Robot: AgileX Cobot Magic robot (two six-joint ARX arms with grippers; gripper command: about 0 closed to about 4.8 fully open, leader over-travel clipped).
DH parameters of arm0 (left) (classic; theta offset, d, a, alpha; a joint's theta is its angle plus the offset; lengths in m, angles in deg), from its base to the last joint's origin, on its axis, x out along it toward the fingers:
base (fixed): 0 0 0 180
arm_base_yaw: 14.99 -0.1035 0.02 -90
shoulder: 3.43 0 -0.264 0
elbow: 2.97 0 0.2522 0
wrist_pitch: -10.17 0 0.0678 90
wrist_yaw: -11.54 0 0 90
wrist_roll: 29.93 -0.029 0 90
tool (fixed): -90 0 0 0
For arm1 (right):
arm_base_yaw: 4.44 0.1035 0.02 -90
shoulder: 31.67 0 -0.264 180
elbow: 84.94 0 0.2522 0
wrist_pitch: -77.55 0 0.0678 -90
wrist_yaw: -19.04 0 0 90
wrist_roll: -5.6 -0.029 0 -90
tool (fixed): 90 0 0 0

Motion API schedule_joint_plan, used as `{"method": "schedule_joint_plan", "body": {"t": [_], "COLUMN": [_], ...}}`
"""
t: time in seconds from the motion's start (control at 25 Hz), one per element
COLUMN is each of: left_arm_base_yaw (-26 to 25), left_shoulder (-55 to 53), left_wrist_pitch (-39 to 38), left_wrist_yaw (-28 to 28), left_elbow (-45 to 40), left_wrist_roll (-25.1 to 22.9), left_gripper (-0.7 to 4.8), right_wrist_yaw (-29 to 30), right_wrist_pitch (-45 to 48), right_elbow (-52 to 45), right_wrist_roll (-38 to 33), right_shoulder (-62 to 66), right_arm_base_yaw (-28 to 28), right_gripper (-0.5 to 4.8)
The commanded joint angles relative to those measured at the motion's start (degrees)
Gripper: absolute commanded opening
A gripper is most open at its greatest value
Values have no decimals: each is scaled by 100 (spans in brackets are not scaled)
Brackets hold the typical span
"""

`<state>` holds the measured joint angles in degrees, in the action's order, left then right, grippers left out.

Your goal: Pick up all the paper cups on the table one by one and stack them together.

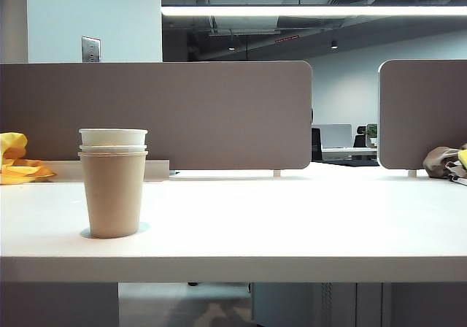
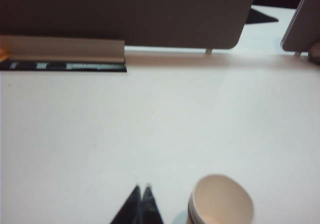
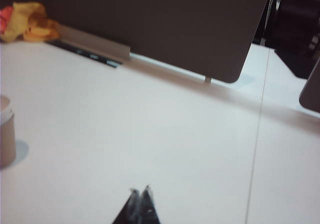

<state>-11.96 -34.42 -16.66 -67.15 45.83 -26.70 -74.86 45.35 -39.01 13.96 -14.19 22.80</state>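
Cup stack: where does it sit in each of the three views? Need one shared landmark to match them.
Exterior view: cup stack stands on the table, left of centre, white rims nested in the brown cup.
Left wrist view: at the lower edge, seen from above, beside the shut left tool.
Right wrist view: cut off at the left edge, well clear of the shut right tool.
Shared landmark: the grey partition panel.

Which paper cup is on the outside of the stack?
The plain kraft-brown paper cup. It stands on the table; the white cups sit nested inside, only rims showing.
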Motion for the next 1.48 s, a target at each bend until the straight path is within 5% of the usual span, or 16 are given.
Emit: {"method": "schedule_joint_plan", "body": {"t": [0.04, 0.32, 1.48], "left_arm_base_yaw": [-7, -7, -7], "left_shoulder": [4, 33, 203], "left_wrist_pitch": [1200, 2000, 1733], "left_wrist_yaw": [7, 315, 328], "left_elbow": [-291, -820, -887], "left_wrist_roll": [24, 42, 35], "left_gripper": [-6, -6, -6], "right_wrist_yaw": [-11, 4, -4], "right_wrist_pitch": [935, 1526, 1478], "right_elbow": [-304, -898, -920], "right_wrist_roll": [-240, -420, -426], "right_shoulder": [2, -2, -61], "right_arm_base_yaw": [2, 9, 4], "right_gripper": [0, 0, 0]}}
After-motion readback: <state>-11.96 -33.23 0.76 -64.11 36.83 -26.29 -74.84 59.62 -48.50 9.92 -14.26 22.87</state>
